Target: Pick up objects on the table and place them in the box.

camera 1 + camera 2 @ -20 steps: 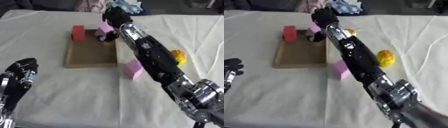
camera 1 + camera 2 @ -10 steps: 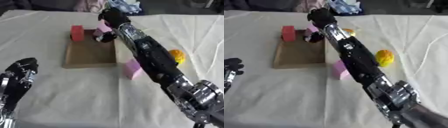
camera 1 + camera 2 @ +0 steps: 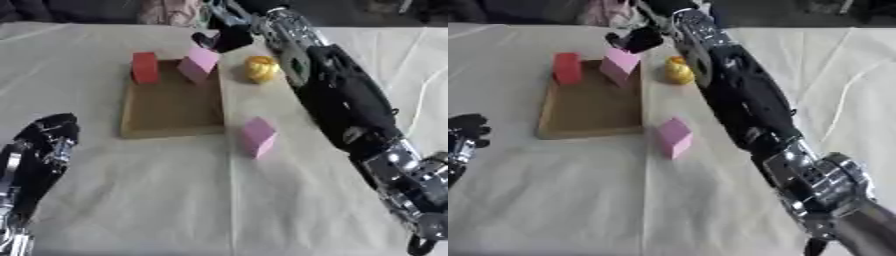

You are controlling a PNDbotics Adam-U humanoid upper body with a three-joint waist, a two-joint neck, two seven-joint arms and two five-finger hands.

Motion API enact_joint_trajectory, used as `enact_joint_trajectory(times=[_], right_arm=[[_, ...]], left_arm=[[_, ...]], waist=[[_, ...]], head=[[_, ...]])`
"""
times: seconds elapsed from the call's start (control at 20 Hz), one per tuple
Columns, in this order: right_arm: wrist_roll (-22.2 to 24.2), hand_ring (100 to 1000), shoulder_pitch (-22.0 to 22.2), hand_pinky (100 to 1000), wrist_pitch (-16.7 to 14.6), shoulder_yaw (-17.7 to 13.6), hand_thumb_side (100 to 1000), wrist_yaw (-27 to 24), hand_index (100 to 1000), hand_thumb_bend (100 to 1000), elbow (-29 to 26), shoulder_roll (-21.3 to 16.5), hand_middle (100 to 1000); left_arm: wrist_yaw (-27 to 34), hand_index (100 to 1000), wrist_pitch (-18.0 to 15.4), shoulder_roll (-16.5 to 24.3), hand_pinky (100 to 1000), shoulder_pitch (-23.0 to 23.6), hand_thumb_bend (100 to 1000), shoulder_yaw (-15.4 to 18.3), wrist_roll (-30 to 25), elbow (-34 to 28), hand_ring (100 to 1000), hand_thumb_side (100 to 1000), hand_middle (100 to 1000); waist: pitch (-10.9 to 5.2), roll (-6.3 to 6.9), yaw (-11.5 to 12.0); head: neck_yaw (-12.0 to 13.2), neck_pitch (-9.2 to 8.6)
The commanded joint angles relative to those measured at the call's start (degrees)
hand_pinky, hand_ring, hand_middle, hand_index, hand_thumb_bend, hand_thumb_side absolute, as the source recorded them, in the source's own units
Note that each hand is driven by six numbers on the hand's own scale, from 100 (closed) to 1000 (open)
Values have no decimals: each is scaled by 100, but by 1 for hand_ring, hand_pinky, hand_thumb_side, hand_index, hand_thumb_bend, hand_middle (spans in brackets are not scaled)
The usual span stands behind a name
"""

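Right hand (image 3: 223,37) at top centre, above the box (image 3: 172,102), fingers open, holding nothing visible. In the box's far end: pink block (image 3: 199,63) and red block (image 3: 144,67). Second pink block (image 3: 258,136) and yellow object (image 3: 260,68) on cloth to the right. Left hand (image 3: 45,145) idle lower left, fingers relaxed.

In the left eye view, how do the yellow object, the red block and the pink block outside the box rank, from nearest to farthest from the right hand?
Right hand is at the top.
1. Yellow object, right of the box.
2. Red block, box's far-left corner.
3. Pink block, on the cloth, nearer the robot.

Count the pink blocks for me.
2. One pink block sits tilted at the box's far right corner; the other lies on the table just right of the box.
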Motion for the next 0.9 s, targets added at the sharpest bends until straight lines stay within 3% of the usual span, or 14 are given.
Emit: enact_joint_trajectory(times=[0.05,0.3,0.45,0.55,0.9], right_arm=[[353,788,-81,906,19,4,560,-323,843,391,-296,-348,708],[532,792,-3,908,179,-206,539,-245,836,385,408,-370,712],[648,801,47,919,169,-326,479,0,844,383,910,-323,725],[660,806,59,925,165,-397,501,203,848,396,1129,-306,732],[696,813,70,934,74,-499,498,644,852,404,1461,-264,742]], left_arm=[[-34,768,-5,78,742,-22,234,56,27,-108,758,556,714],[-37,768,-5,72,742,-12,234,61,26,-112,758,557,714],[-34,769,-2,66,742,-13,234,62,26,-114,758,557,713],[-33,769,-3,62,743,-12,234,62,23,-115,759,557,713],[-29,769,-6,57,745,-9,233,60,13,-120,759,557,713]], waist=[[-97,-42,-28],[-85,11,-55],[-72,37,-66],[-65,51,-70],[-62,76,-87]], head=[[25,-34],[4,-68],[10,-72],[12,-76],[11,-84]])
